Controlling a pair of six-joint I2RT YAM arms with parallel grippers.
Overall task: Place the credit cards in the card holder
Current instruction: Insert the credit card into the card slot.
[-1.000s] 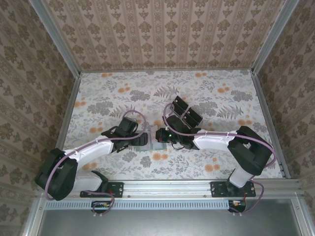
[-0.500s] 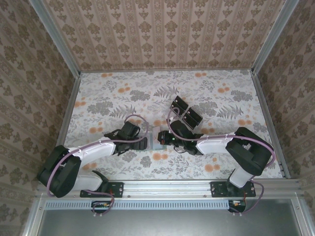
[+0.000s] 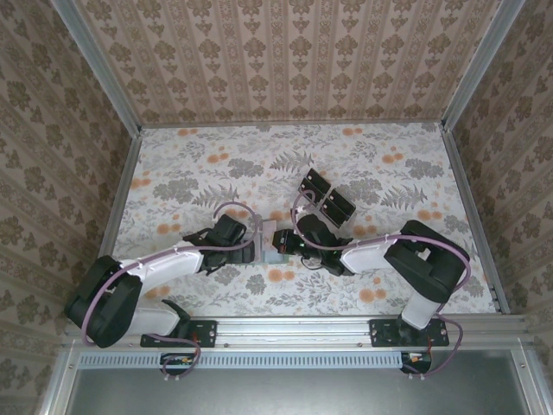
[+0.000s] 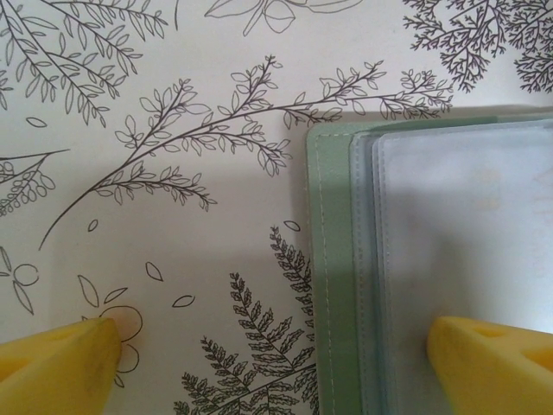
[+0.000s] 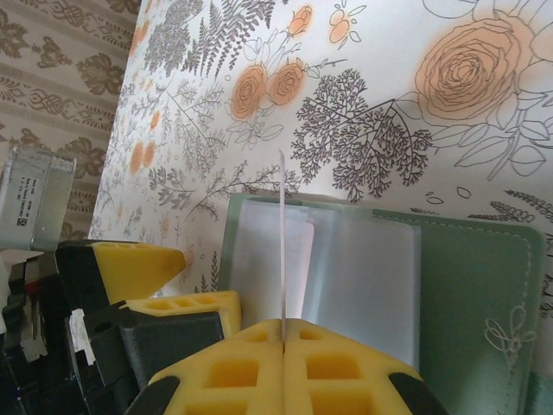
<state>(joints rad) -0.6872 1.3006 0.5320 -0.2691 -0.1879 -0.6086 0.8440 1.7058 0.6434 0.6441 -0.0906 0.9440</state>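
My right gripper [image 5: 283,335] pinches one credit card [image 5: 282,233] by its edge at the open card holder [image 5: 471,285] on the worktop [image 5: 389,104]; thin, light, slick, I reckon. My left gripper [image 4: 276,363] gapes wide, holding nothing.

Back wall [image 3: 294,60]: beige paper; vertical stripes and damask motifs
Side walls [image 3: 52,130]: same patterned paper; both slant in toward the back
Table top [image 3: 199,164]: white covering printed with grey ferns and orange roses
Corner posts [image 3: 105,78]: silver metal; one at each back corner
Near rail [image 3: 302,327]: aluminium; runs along the front edge
Light: soft and even; shadows faint
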